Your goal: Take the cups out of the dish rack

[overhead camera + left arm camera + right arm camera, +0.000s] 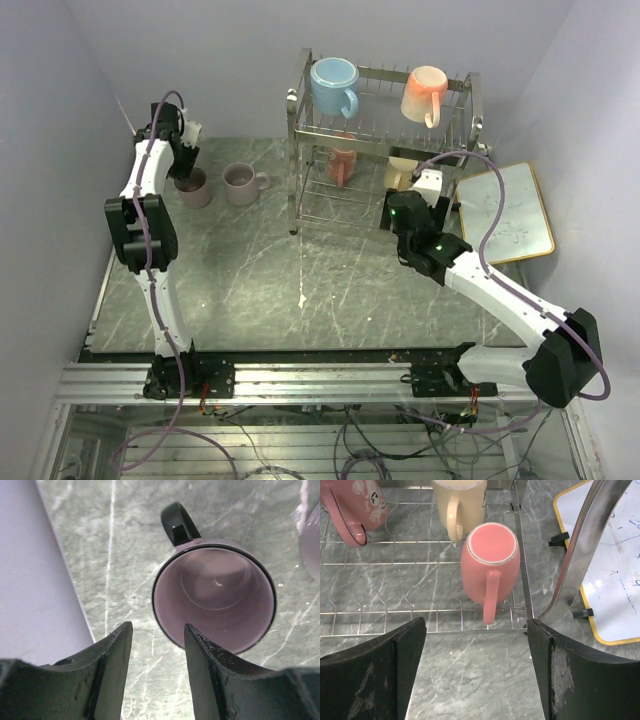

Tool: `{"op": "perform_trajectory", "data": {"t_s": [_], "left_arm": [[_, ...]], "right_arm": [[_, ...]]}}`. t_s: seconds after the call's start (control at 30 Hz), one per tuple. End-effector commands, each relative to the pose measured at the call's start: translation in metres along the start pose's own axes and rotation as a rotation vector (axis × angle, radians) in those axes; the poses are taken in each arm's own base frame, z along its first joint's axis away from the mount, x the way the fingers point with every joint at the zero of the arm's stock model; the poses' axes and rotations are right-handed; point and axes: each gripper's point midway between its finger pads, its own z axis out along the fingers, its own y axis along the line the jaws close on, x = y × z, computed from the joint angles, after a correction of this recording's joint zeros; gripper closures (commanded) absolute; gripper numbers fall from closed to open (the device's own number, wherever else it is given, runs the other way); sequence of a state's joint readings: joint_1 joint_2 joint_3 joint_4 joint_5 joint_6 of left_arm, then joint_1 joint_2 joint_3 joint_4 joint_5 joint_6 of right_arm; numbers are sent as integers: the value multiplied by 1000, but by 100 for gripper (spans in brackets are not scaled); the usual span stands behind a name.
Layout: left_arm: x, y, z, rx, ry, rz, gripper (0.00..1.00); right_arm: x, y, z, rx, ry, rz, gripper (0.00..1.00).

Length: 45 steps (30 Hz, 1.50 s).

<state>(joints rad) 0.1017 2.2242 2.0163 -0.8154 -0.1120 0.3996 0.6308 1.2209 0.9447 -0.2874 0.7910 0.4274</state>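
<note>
The chrome dish rack (294, 160) stands at the back. A light blue mug (333, 85) and a peach-orange mug (424, 95) sit on its top tier. On the lower tier (420, 611) are a red-pink patterned mug (355, 505), a pale yellow mug (460, 502) and a salmon mug (490, 565) lying upside down with its handle toward me. My right gripper (476, 630) is open and empty just in front of the salmon mug. Two mauve mugs (192, 187) (241, 183) stand upright on the table at left. My left gripper (157, 645) is open and empty just above the left one (215, 595).
A gold-framed whiteboard (505, 210) lies right of the rack, also in the right wrist view (615, 580). A rack post (590, 545) rises close to my right finger. The side wall is close on the left (35, 580). The marble table (300, 290) spreads in front.
</note>
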Motion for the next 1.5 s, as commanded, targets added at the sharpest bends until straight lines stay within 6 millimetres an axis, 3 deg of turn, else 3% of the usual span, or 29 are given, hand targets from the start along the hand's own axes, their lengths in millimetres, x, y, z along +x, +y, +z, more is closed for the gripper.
{"op": "perform_trajectory", "data": {"t_s": [0.0,0.1,0.23,0.3,0.43,0.7,0.87,1.13,1.47], "left_arm": [[-38,26,-53,-71,-169,-32,43],[-48,33,-82,-80,-239,-49,43],[-57,31,-134,-27,-354,-65,15],[-53,17,-154,55,-390,-48,8],[-27,-21,-180,210,-388,-3,8],[35,-68,-205,339,-371,42,8],[60,-94,-216,425,-377,77,7],[85,-103,-224,423,-356,95,6],[106,-117,-235,451,-384,160,6]], "right_arm": [[-1,-1,10,8,-33,-11,18],[1,-6,16,23,-36,-28,18],[3,-19,32,27,-20,-6,19],[5,-20,39,18,-7,4,21],[18,-22,56,33,30,-19,26],[48,-25,72,69,64,-26,33],[56,-33,78,123,56,-32,35],[64,-28,95,111,48,-42,41],[61,-17,104,96,38,-14,59]]}}
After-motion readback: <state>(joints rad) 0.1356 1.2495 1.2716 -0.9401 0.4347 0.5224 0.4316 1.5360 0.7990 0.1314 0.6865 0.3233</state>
